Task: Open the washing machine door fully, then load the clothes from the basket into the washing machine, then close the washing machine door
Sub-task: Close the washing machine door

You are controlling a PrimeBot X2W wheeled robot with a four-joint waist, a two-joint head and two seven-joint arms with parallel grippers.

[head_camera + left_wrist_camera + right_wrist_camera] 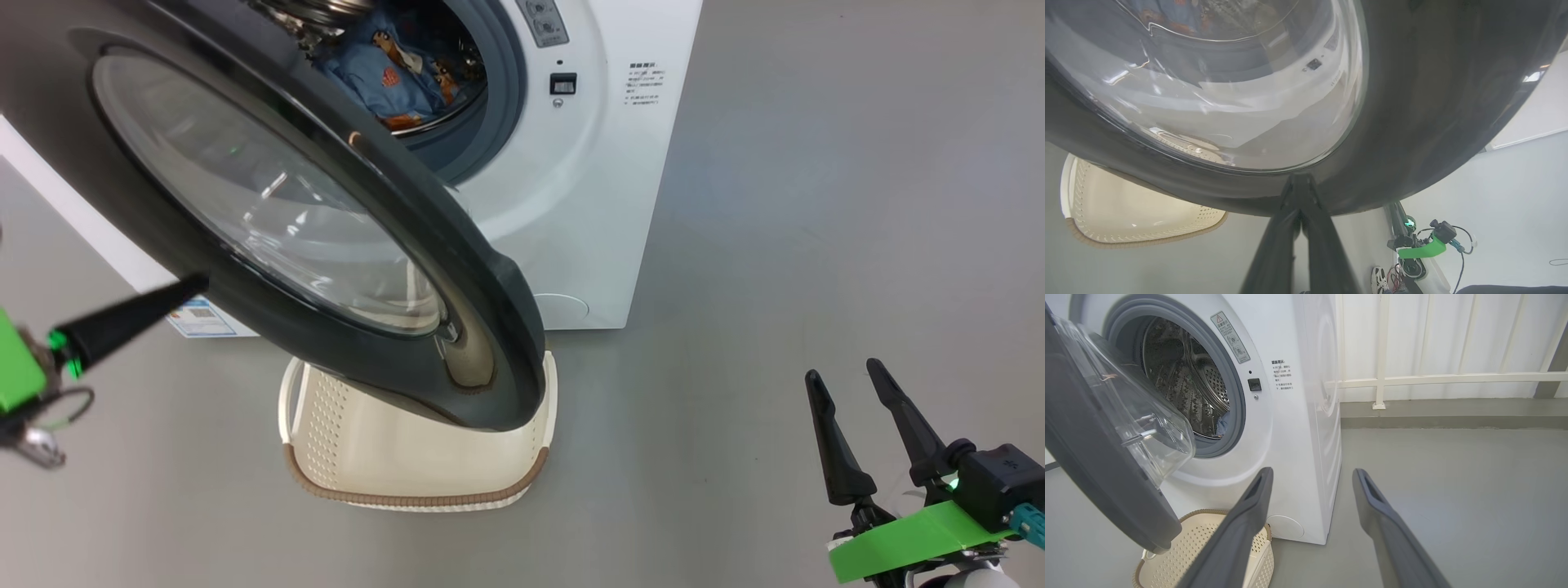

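The washing machine door (326, 245), black-rimmed with a clear glass bowl, stands partly open across the front of the white washing machine (604, 163). Light-blue printed clothes (392, 77) lie inside the steel drum. The cream basket (408, 457) sits on the floor under the door, nothing visible inside it. My left gripper (192, 286) is shut, its tips touching the door's outer black rim (1300, 179). My right gripper (845, 380) hangs open over the floor at the lower right, apart from everything. In the right wrist view the door (1098, 457), drum (1184, 384) and basket (1208, 547) are visible.
A blue energy label (200, 318) shows on a white panel left of the door. A round filter cover (563, 306) sits low on the machine front. A white railing (1453, 379) and wall stand behind the machine. Grey floor (816, 204) spreads to the right.
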